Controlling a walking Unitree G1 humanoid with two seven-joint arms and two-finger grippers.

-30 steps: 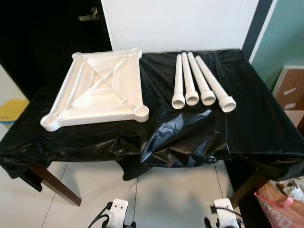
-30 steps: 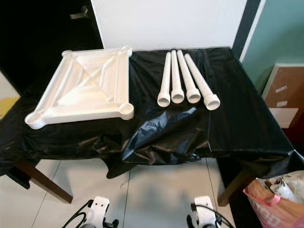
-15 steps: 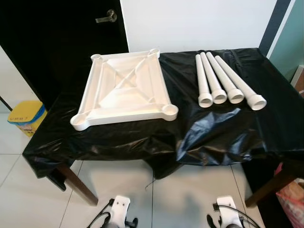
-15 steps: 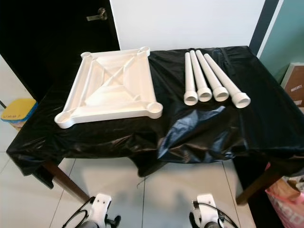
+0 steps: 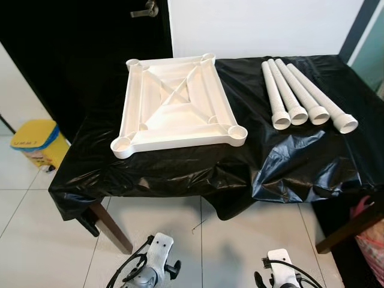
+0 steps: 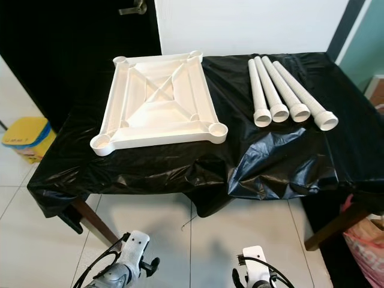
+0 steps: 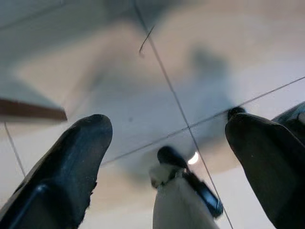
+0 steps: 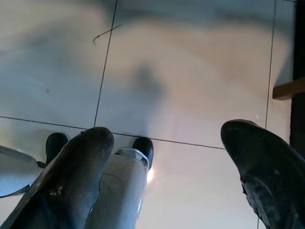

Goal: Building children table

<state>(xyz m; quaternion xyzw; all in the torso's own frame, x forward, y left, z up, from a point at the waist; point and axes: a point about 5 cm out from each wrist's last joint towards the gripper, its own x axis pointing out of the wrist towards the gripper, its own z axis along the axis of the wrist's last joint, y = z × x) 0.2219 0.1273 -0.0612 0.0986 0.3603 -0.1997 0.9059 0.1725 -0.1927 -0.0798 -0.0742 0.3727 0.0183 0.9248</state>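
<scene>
A white plastic tabletop (image 5: 177,105) lies upside down on the left half of a table draped in black plastic (image 5: 198,162), its round corner sockets facing up. Several white tube legs (image 5: 303,96) lie side by side on the right half, open ends toward me. Both arms hang low over the floor in front of the table. My left gripper (image 7: 167,138) is open above the tiles, and my right gripper (image 8: 167,143) is open too, with nothing between either pair of fingers.
A yellow bin (image 5: 33,144) stands on the floor to the left of the table. Behind it is a dark door with a handle (image 5: 144,9) and a white wall. A pink bag (image 5: 369,234) sits by the table's right leg. Pale floor tiles (image 5: 54,246) lie before me.
The whole view has swung to the left, so the table and parts sit further right in the picture and the yellow bin shows more. The tabletop and legs have not moved.
</scene>
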